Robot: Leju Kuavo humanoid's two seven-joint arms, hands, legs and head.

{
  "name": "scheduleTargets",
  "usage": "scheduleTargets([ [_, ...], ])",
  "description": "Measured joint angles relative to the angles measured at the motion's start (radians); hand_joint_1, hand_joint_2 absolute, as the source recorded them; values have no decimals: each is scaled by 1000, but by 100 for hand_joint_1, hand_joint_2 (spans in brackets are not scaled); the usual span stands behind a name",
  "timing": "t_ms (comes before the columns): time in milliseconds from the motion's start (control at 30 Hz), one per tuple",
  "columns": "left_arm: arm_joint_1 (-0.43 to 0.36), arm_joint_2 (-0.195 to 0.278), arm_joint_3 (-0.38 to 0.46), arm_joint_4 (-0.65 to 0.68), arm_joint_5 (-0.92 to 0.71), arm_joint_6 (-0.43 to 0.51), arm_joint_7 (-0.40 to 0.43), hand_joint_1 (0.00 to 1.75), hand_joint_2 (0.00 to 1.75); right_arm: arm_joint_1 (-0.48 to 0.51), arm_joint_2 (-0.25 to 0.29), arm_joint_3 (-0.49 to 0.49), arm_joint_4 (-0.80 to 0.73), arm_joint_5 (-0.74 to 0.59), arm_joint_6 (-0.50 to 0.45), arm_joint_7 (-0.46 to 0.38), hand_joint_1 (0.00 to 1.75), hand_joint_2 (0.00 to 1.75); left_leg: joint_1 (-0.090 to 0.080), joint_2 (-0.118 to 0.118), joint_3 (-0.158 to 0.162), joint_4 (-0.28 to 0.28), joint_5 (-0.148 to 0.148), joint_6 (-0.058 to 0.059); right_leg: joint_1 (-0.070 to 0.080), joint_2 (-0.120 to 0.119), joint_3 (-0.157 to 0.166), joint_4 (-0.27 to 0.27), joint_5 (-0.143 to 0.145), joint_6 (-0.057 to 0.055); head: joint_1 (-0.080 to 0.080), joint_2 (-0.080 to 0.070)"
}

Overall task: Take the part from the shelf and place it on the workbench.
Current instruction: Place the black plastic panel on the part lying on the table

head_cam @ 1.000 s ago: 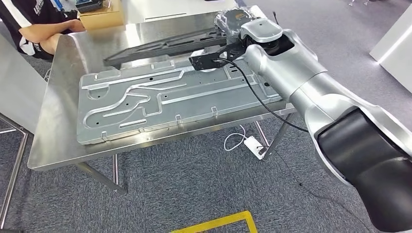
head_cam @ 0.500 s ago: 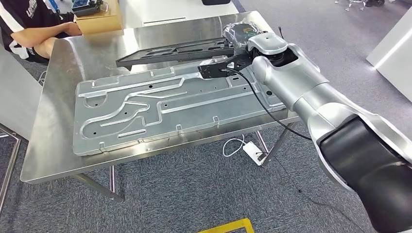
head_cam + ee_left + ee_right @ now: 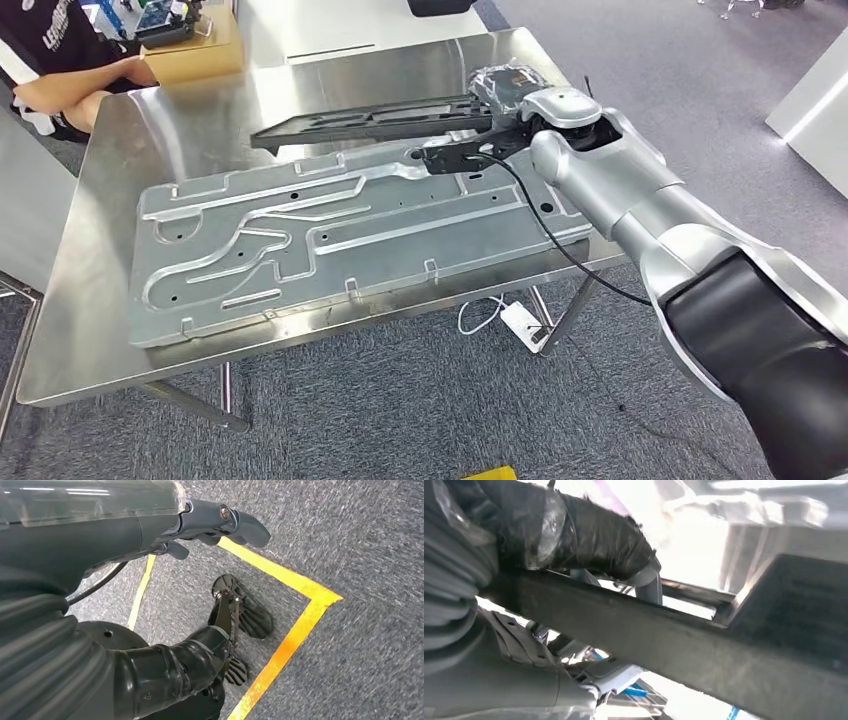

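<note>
My right hand (image 3: 500,85) was clamped on one end of the long black part (image 3: 370,115), carrying it just over the workbench (image 3: 110,330) — stiff, light-looking plastic, I'd guess, but gripped that far out it could droop or twist. Left hand (image 3: 210,522) hung with nothing in it.

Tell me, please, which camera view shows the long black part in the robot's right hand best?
The head view: there the whole black part is seen, held by the right hand over the workbench. The right wrist view shows a close dark stretch of it. The left wrist view looks at the floor.
</note>
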Motion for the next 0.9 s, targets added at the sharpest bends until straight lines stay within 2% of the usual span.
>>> scheduleTargets([
  [33, 0, 0, 0, 0, 1, 0, -4, 0, 175, 3, -4, 0, 0, 0, -1, -1, 175, 175, 0, 1, -13, 29, -17, -3, -1, 0, 3, -3, -1, -5, 0, 0],
  [67, 0, 0, 0, 0, 2, 0, -7, 0, 175, 6, -7, 0, -1, -1, -3, -2, 175, 175, 0, 3, -39, 81, -43, -5, -2, 1, 6, -5, -3, -11, 0, 0],
  [133, 0, 0, 1, 0, 4, -1, -13, 0, 175, 15, -12, -1, -1, -4, -7, -4, 175, 175, -2, 4, -114, 221, -91, -4, 3, 4, 9, -5, -7, -18, 0, 0],
  [167, 0, 0, 1, 0, 5, -1, -14, 0, 175, 22, -13, -1, -1, -6, -9, -4, 175, 175, -3, 4, -146, 271, -98, -2, 7, 5, 12, -4, -9, -21, 0, 0],
  [200, 0, 0, 1, 0, 6, -1, -15, 0, 175, 29, -15, -2, -1, -8, -9, -5, 175, 175, -5, 4, -162, 284, -85, 3, 11, 6, 16, -3, -12, -24, 0, 0],
  [233, 0, 0, 1, 0, 6, -2, -17, 0, 175, 36, -17, -2, -1, -10, -10, -6, 175, 175, -9, 4, -159, 259, -53, 10, 15, 7, 21, -3, -16, -25, 0, 0],
  [300, 1, 2, 1, 0, 7, -6, -20, 0, 175, 47, -25, -4, -4, -16, -11, -9, 175, 175, -18, 4, -110, 129, 29, 33, 22, 7, 34, -3, -22, -27, 0, 0],
  [333, 1, 3, 2, 0, 7, -7, -21, 0, 175, 50, -30, -6, -5, -21, -15, -11, 175, 175, -24, 4, -86, 69, 55, 44, 25, 7, 37, -3, -25, -26, 0, 0],
  [367, 0, 4, 2, 0, 7, -8, -23, 0, 175, 54, -34, -11, -7, -27, -19, -13, 175, 175, -27, 4, -68, 28, 66, 51, 24, 6, 36, -4, -25, -24, 0, 0],
  [433, -1, 4, 2, 0, 8, -10, -24, 0, 175, 69, -41, -23, -10, -38, -30, -15, 175, 175, -32, 4, -58, 2, 65, 54, 22, 5, 34, -6, -23, -17, 0, 0],
  [500, 0, 2, 2, 0, 8, -11, -24, 0, 175, 93, -47, -31, -16, -43, -38, -18, 175, 175, -25, 6, -48, -17, 70, 53, 22, 5, 32, -3, -28, -8, 0, 0],
  [533, 1, 2, 2, 0, 7, -11, -24, 0, 175, 105, -51, -34, -18, -44, -41, -21, 175, 175, -21, 8, -42, -25, 74, 54, 22, 5, 24, 17, -42, -2, 0, 0],
  [633, 0, 2, 2, 0, 7, -13, -31, 0, 175, 134, -58, -46, -20, -43, -56, -29, 175, 175, -16, 10, -36, -34, 79, 56, 12, 3, -42, 158, -117, 13, 1, 0],
  [667, 0, 2, 2, 0, 7, -14, -32, 0, 175, 138, -59, -48, -20, -43, -59, -30, 175, 175, -16, 10, -36, -34, 78, 56, 9, 2, -57, 190, -132, 15, 1, 0],
  [767, 0, 2, 2, 0, 7, -15, -34, 0, 175, 144, -60, -51, -20, -43, -61, -32, 175, 175, -16, 10, -36, -34, 78, 56, 6, 1, -75, 225, -144, 18, 1, 0],
  [833, 0, 2, 2, 0, 7, -18, -37, 0, 175, 157, -64, -57, -19, -44, -63, -35, 87, 87, -15, 9, -36, -32, 76, 55, 0, 0, -95, 260, -144, 24, 1, 0],
  [900, 1, 1, 2, 0, 1, -20, -41, 0, 87, 171, -72, -75, -21, -50, -63, -42, 0, 0, -12, 6, -39, -15, 63, 43, -9, -4, -43, 142, -81, 32, 1, 0],
])
